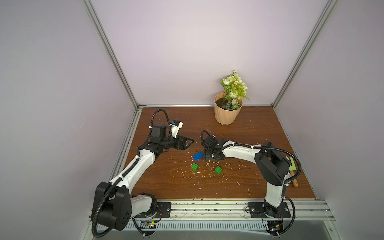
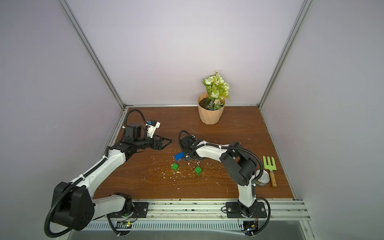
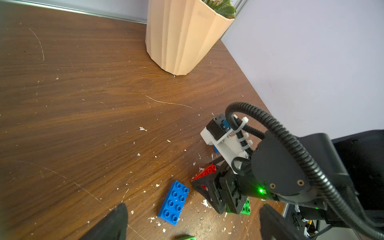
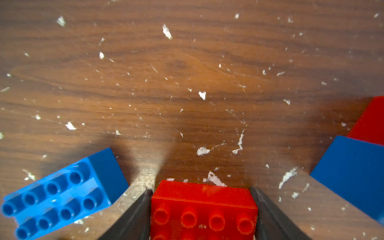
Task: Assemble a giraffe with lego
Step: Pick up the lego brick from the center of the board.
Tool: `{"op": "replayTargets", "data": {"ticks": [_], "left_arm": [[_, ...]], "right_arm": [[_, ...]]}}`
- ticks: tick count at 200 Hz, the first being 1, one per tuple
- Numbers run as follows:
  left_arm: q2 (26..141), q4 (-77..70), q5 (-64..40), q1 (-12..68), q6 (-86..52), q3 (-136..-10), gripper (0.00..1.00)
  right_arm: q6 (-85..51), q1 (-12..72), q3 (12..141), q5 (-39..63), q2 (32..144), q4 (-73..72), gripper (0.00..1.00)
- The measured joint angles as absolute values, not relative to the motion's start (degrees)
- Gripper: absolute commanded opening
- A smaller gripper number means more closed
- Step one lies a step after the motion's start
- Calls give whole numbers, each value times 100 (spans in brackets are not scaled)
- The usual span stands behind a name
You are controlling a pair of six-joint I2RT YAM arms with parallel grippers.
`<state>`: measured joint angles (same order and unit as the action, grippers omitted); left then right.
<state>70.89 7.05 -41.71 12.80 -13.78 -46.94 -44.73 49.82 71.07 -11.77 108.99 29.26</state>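
Right gripper (image 4: 200,189) is down at table (image 1: 249,128) level mid-workspace, its two black fingers (image 4: 135,218) at opposite sides of a red brick (image 4: 203,207), studs up, brick sitting between them on the wood; the grip is still closing on it. In the left wrist view the same red brick (image 3: 205,172) pokes out past the right gripper's finger frame. Left gripper (image 1: 190,143) hangs above the table, well apart from the bricks, fingers (image 3: 112,224) spread wide with nothing between them. The blue 2x4 brick (image 1: 198,155) lies flat, studs up, just beside the right gripper on the left arm's side, not touching the red brick. First green brick (image 1: 194,166) sits near the blue one, toward the robot bases; second green brick (image 1: 218,170) sits apart from it, near the right gripper on the base side; both are squarish and loose. At the edge of the right wrist view a second blue brick (image 4: 353,170) abuts a second red brick (image 4: 369,124); joined or not, cannot tell. White flecks (image 4: 202,94) are scattered over the wood around the bricks. A flower pot (image 1: 227,113) stands at the far edge, well away. In a top view a garden fork (image 2: 269,166) and a can (image 2: 262,178) lie beside the right arm's elbow.
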Motion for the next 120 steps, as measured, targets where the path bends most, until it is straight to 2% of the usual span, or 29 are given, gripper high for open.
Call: {"op": "replayTargets", "data": {"ticks": [57,120], "left_arm": [[7089,705,-4171,1280,-1378,-4694,99],[7098,714,-4176,1319,-1374,-4694,99]], "right_arm": [[-4211,4995,7168,-1343,10881,3131,55],[-3072,5002,7070,-1422,9843,3481,55]]}}
